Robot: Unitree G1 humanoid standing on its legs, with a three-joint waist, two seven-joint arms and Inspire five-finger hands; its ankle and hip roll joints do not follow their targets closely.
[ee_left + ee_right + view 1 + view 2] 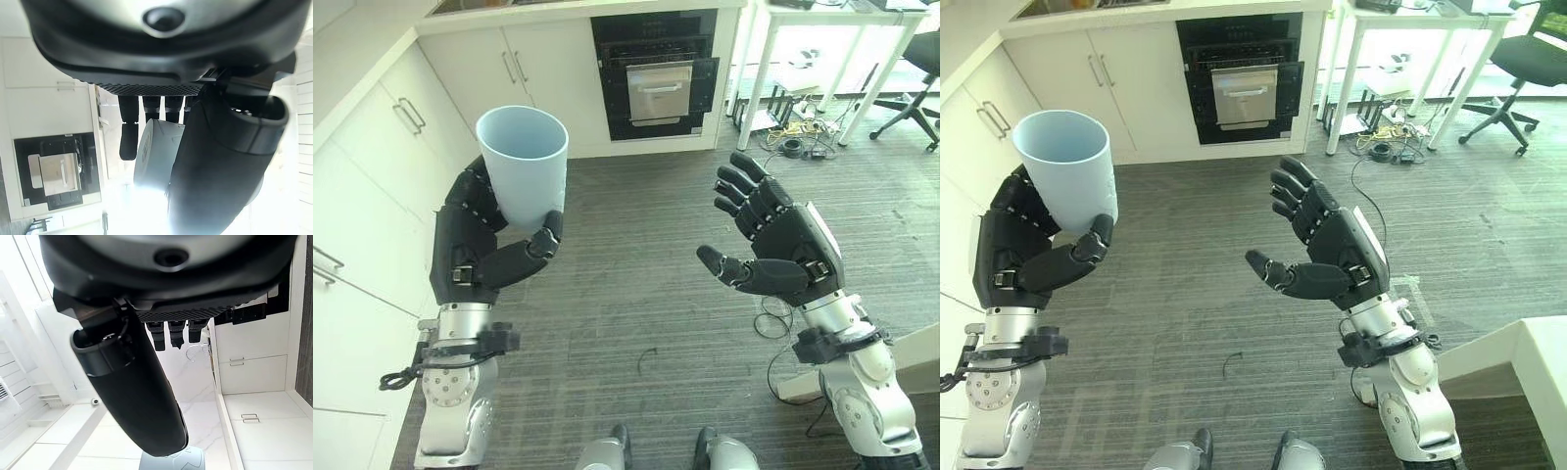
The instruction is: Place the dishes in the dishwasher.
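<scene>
White base cabinets (372,186) along my left, tops cut off. Black built-in oven (656,73) ahead. Left hand (475,245) curled round pale blue plastic cup (524,162), upright, mouth up, base hidden behind thumb. Right hand (778,240) spread wide, holding nothing. I can't identify dishwasher.

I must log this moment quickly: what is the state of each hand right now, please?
Left hand: closed around the light blue cup, held upright above the floor.
Right hand: open, fingers spread, holding nothing.
</scene>
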